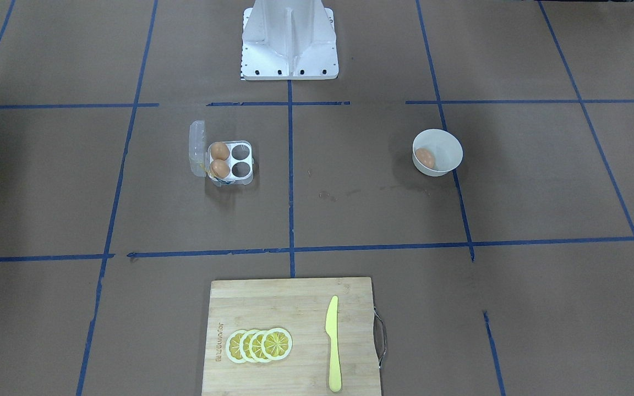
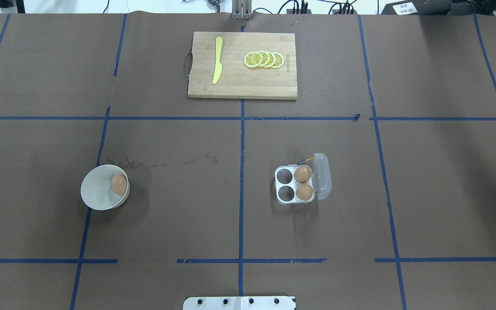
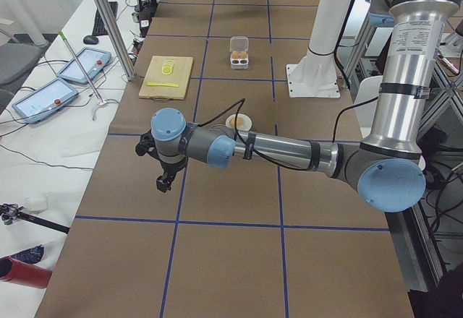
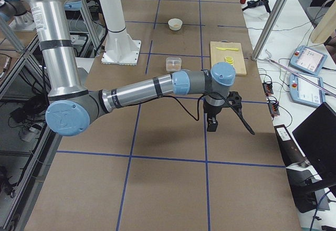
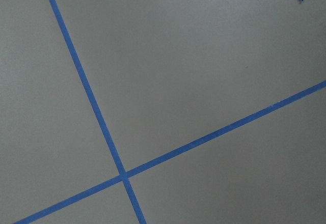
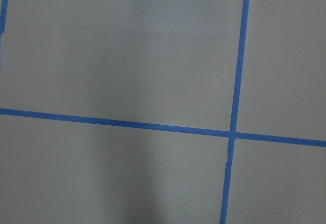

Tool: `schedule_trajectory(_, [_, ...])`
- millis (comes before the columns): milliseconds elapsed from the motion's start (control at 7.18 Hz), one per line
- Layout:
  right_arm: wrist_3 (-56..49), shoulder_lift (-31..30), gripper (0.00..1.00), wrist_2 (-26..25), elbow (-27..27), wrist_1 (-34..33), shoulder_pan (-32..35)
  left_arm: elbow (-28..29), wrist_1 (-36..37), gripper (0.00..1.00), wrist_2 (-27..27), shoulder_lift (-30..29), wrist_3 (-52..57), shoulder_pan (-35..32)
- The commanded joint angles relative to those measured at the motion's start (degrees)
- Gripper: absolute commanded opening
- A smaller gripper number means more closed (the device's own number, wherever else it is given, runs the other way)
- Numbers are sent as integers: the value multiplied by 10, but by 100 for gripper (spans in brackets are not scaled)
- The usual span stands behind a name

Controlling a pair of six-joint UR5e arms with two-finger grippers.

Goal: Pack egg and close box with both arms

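One tan egg (image 2: 119,184) lies in a round white bowl (image 2: 97,194) on the robot's left side of the table. The clear four-cell box (image 2: 285,186) sits right of centre with its lid (image 2: 322,176) open. Two eggs (image 2: 303,174) fill the cells beside the hinge, and the other two cells are empty. My left gripper (image 3: 165,181) shows only in the exterior left view, hanging above bare table well away from the bowl. My right gripper (image 4: 212,123) shows only in the exterior right view, away from the box. Both are open.
A wooden cutting board (image 2: 239,88) with a yellow knife (image 2: 217,60) and lemon slices (image 2: 264,59) lies at the far middle. The white stand base (image 1: 289,44) is at the robot's edge. Blue tape lines grid the brown table.
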Motion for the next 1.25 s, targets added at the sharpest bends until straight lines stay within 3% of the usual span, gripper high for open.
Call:
schedule_trajectory(0, [1,0,100,12,2,0,-3,-9,5,100,-3,4,1,-16])
schedule_trajectory(139, [0,-7,100,40,6,-2,0,-10,5,100,4,3,-3,-16])
schedule_trajectory(557, [-2,-22,100,34,2,2,0,-10,-1,100,1,17,-5,-16])
schedule_trajectory(836, [-1,-24,100,36,1,7,-1,-12,-45,100,-2,18,-12,-12])
schedule_trajectory(1115, [-1,-26,100,38,1,9,-1,-29,-52,100,-3,16,-133,17])
